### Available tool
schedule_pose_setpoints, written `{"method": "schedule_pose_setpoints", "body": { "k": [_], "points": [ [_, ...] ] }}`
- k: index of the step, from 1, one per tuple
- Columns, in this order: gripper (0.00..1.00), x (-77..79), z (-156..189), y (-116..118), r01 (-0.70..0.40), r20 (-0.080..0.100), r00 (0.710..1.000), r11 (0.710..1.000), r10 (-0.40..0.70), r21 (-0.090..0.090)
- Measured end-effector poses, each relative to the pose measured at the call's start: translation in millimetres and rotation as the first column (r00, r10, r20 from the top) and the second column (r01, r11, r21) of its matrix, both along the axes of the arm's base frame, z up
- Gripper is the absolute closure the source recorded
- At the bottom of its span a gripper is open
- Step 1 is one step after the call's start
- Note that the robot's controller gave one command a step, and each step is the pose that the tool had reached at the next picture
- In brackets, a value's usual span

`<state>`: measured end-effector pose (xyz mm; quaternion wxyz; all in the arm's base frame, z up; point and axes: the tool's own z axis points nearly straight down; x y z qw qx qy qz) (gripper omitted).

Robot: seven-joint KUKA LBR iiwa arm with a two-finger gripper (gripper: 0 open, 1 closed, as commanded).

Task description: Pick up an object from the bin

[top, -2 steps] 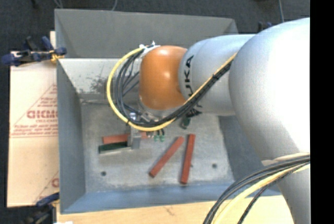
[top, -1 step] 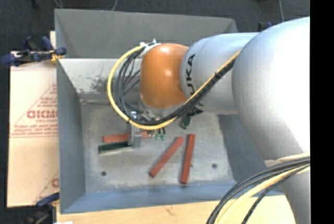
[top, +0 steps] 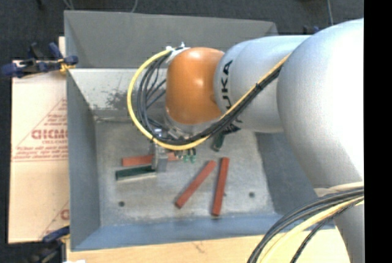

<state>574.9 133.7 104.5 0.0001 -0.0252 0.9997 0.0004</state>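
Low over the grey bin (top: 81, 151) floor, gripper (top: 162, 160) beside red bar (top: 137, 162) and dark green bar (top: 135, 175), grip state impossible to tell

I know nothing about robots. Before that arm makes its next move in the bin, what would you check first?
1. Gripper low in the bin, by the dark green bar and short red piece: ok.
2. Anything held: cannot tell, the orange wrist cover overhangs it.
3. Slanting red stick and straighter red stick lie apart from the gripper: ok.
4. Small green thing close under the wrist, may get bumped: not ok.
5. Yellow cable loop clear of the bin's back wall: cannot tell.
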Motion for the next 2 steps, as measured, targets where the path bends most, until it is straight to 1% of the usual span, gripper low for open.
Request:
{"method": "schedule_pose_setpoints", "body": {
  "k": [1,2],
  "points": [
    [1.0,1.0,11.0,0.1,0.0,0.003,1.0,1.0,0.0,0.001],
    [1.0,0.1,20.3,-0.1,0.0,-0.001,1.0,1.0,0.0,0.0]
  ]
}}
